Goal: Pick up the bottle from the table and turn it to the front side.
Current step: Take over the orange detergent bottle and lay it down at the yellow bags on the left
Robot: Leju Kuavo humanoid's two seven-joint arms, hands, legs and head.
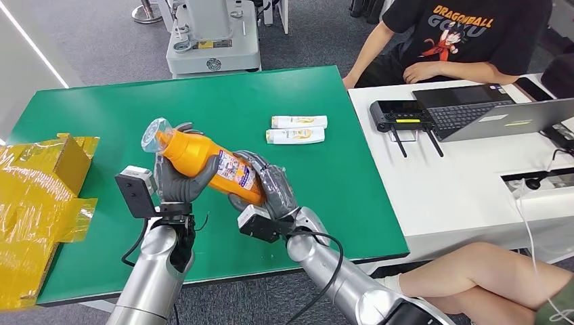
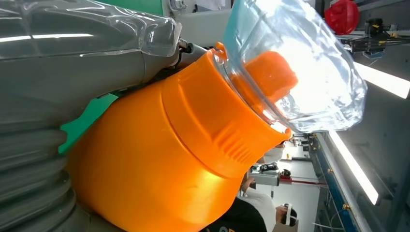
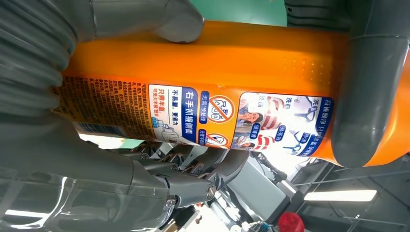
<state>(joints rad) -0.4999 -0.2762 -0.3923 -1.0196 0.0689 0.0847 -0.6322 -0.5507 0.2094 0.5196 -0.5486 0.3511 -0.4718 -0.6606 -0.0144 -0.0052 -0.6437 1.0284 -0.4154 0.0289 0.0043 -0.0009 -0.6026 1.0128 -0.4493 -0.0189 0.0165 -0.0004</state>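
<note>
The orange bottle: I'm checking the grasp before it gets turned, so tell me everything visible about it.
The orange bottle looks plastic, with a ribbed orange collar and a clear domed cap over an orange nozzle. A printed label covers one side. It lies tilted above the green table, held by the left hand near the cap and the right hand at the base.

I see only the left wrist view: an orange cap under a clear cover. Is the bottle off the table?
Observer: Yes. In the head view the bottle is above the green table, tilted, cap end to the left.
Operator: Which hands hold it?
Observer: Both. The left hand grips near the cap, the right hand grips the base end.
Operator: Is a label visible?
Observer: Yes. The right wrist view shows a printed label with small text and pictograms.
</note>
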